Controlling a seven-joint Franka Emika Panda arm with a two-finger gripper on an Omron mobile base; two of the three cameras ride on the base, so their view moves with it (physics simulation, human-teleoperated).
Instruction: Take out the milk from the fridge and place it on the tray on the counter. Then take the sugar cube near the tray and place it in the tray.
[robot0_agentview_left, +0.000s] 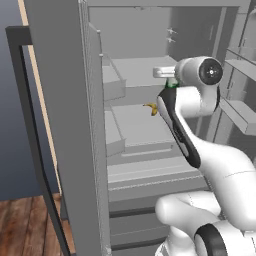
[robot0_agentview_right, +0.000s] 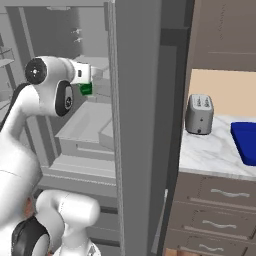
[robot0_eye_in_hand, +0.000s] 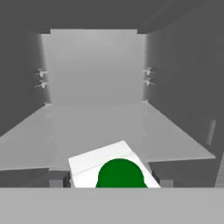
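Observation:
The milk (robot0_eye_in_hand: 114, 168), a white carton with a green cap, sits between my two fingertips in the hand view, at the front edge of a grey fridge (robot0_eye_in_hand: 94, 70) shelf. My gripper (robot0_eye_in_hand: 110, 181) is open around it. From the left base view, the gripper (robot0_agentview_left: 167, 79) is inside the fridge (robot0_agentview_left: 135, 60), with a green bit of the milk (robot0_agentview_left: 171, 84) under the hand. The right base view shows the milk (robot0_agentview_right: 86, 89) below the gripper (robot0_agentview_right: 85, 80). The dark blue tray (robot0_agentview_right: 245, 142) lies on the marble counter (robot0_agentview_right: 210, 150) at the far right. The sugar cube is out of view.
A yellow banana (robot0_agentview_left: 151, 108) lies on the shelf below my hand. The open fridge door (robot0_agentview_left: 65, 125) stands on the left, and its other door (robot0_agentview_right: 137, 125) stands between the arm and the counter. A toaster (robot0_agentview_right: 199, 115) sits left of the tray.

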